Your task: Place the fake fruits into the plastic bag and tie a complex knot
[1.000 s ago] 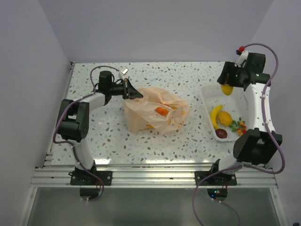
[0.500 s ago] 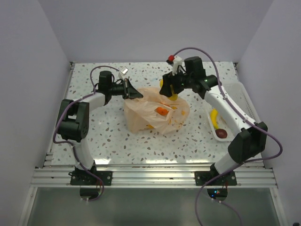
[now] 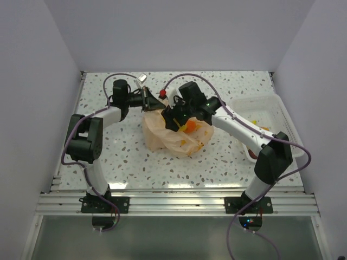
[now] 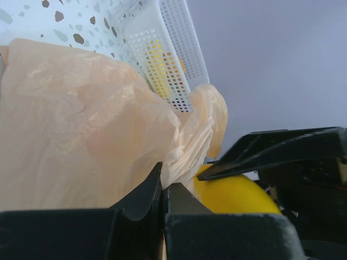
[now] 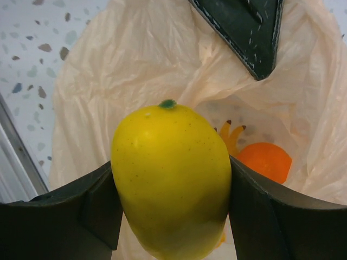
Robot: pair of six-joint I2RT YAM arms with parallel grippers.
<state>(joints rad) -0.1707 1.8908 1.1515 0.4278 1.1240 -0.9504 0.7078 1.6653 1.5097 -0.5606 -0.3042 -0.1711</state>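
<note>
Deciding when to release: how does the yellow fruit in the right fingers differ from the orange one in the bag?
The yellow fruit is oval and clamped in the right gripper over the plastic bag; the orange fruit is round and lies loose inside it. Both are smooth toy fruits.

A white table top flecked with grey and brown specks fills the middle of the overhead view, closed in by three plain pale lavender walls: a back wall, a left wall and a right wall, all bare. Along the table's near edge run ribbed aluminium rails, and below them lies a dull grey-green panel with a faint sheen. The light is soft and even, with a brighter band on the near strip of the table top and only weak shadows. No window shows in any view
</note>
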